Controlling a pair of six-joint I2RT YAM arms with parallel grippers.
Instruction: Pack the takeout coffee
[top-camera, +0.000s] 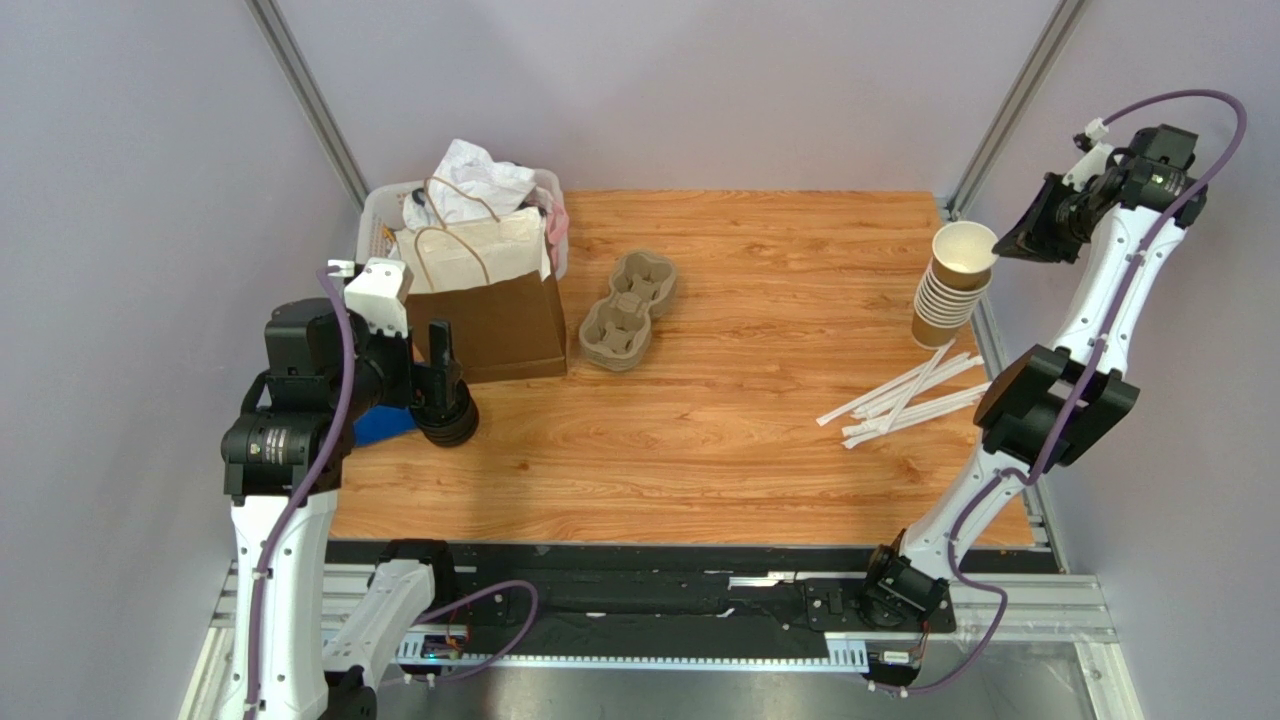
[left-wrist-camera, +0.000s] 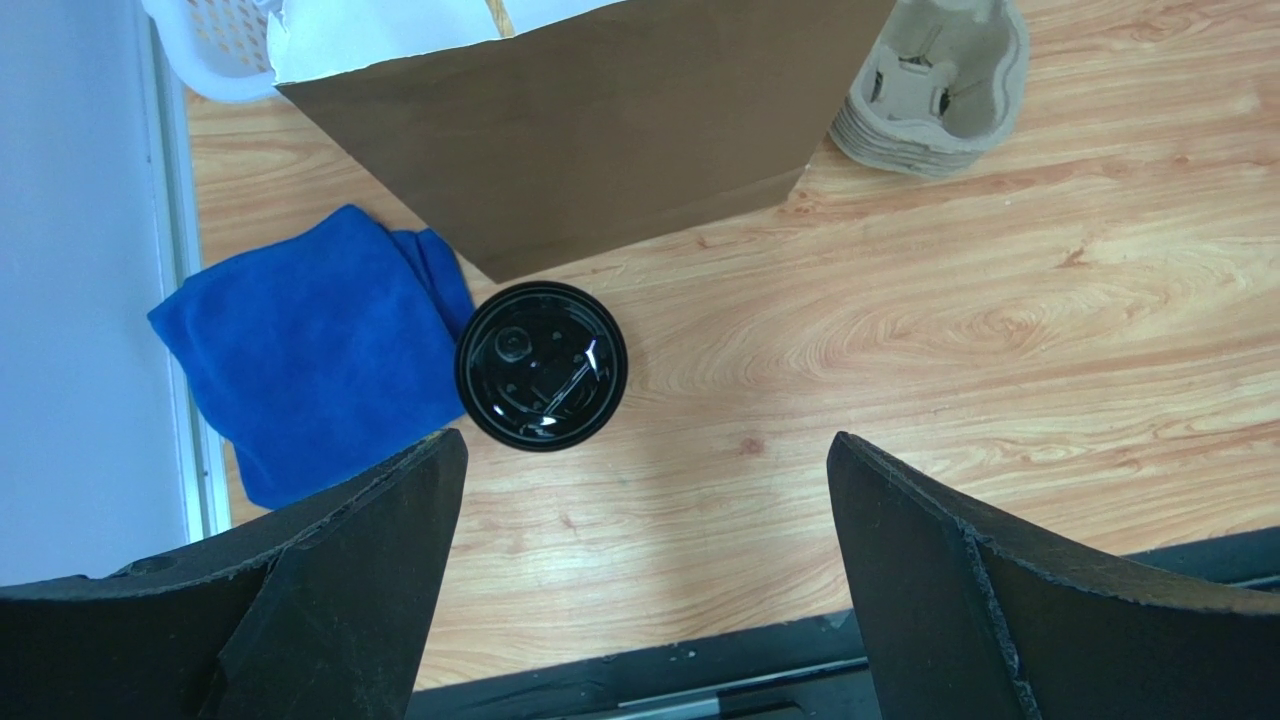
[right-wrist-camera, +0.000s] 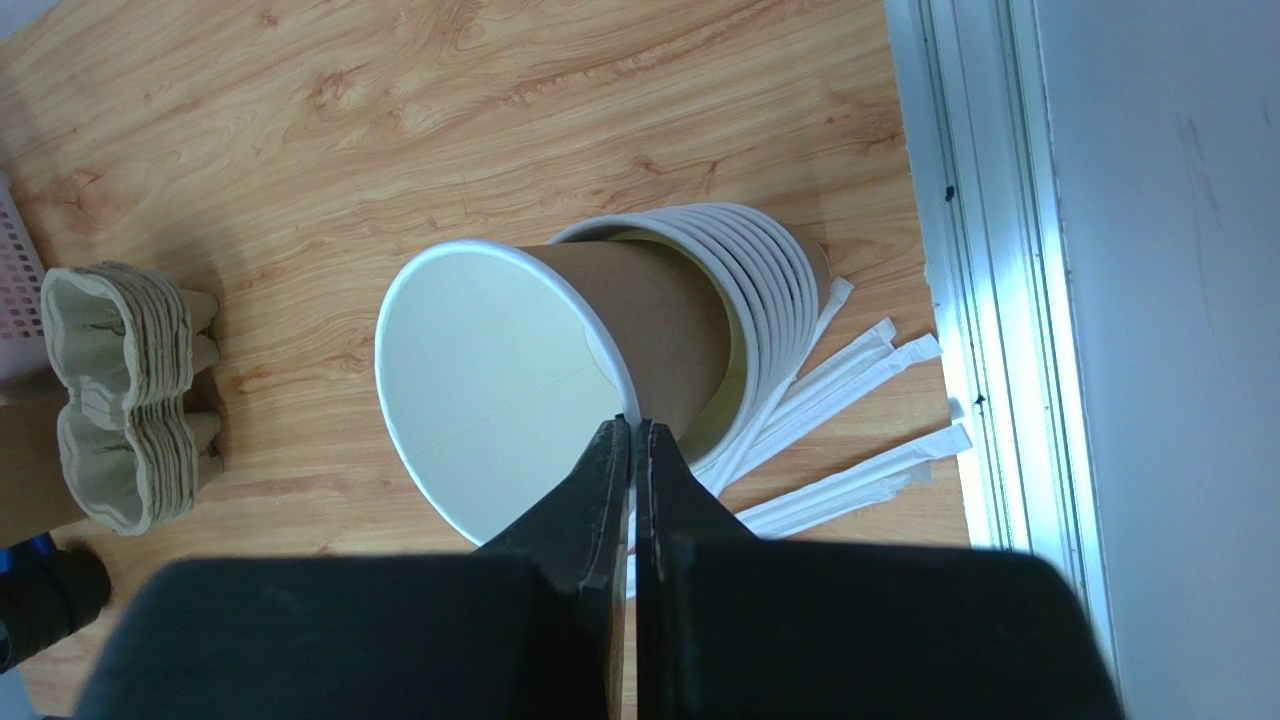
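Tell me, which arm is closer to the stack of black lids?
Left. The left fingers, open, hover above the stack of black lids, beside the brown bag. The right fingers, shut, are across the table by the stack of lidless cups.

The left arm (top-camera: 274, 593) and right arm (top-camera: 1115, 288) have white links and bulky black joint housings. A purple cable (top-camera: 1187, 95) runs along each. The left end effector (left-wrist-camera: 646, 443) and right end effector (right-wrist-camera: 633, 435) have matte black, wedge-shaped fingers (left-wrist-camera: 346, 585).
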